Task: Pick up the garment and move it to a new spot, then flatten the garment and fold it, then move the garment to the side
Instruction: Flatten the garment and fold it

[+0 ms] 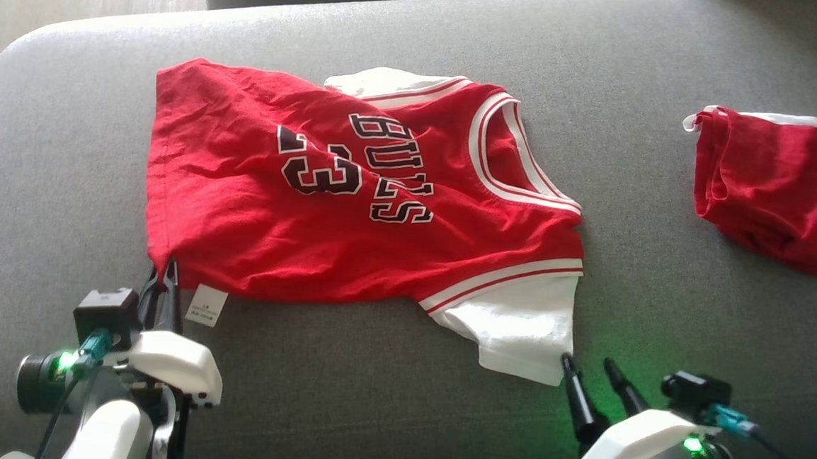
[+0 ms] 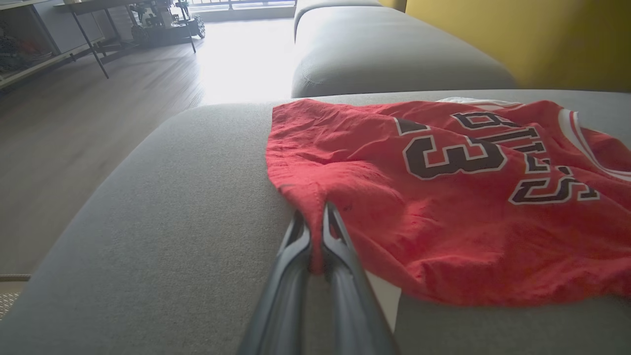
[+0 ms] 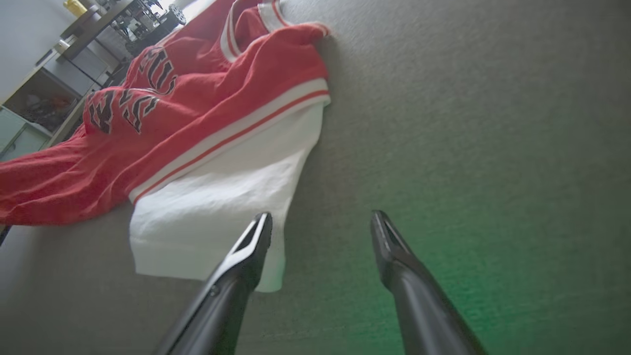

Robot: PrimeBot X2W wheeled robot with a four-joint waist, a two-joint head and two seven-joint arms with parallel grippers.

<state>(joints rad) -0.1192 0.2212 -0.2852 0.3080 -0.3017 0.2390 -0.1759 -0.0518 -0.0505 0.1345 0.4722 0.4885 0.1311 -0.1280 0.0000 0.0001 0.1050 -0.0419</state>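
The garment (image 1: 354, 191) is a red jersey with black lettering, the number 23 and white sleeves, spread on the grey sofa seat (image 1: 370, 397). My left gripper (image 1: 168, 271) is shut on the jersey's near left hem corner; in the left wrist view the red cloth (image 2: 443, 197) is pinched between the fingers of that gripper (image 2: 315, 217). My right gripper (image 1: 588, 365) stands open at the near edge of the white sleeve (image 1: 523, 329). In the right wrist view one fingertip (image 3: 261, 231) lies over the sleeve's corner (image 3: 212, 217), the other on bare cushion.
A second red garment (image 1: 773, 188), folded, lies at the seat's right end. A white tag (image 1: 205, 306) hangs from the jersey beside my left gripper. The seat's rounded left edge (image 2: 123, 172) drops to a wooden floor (image 2: 98, 98). Another grey cushion (image 2: 384, 49) lies beyond.
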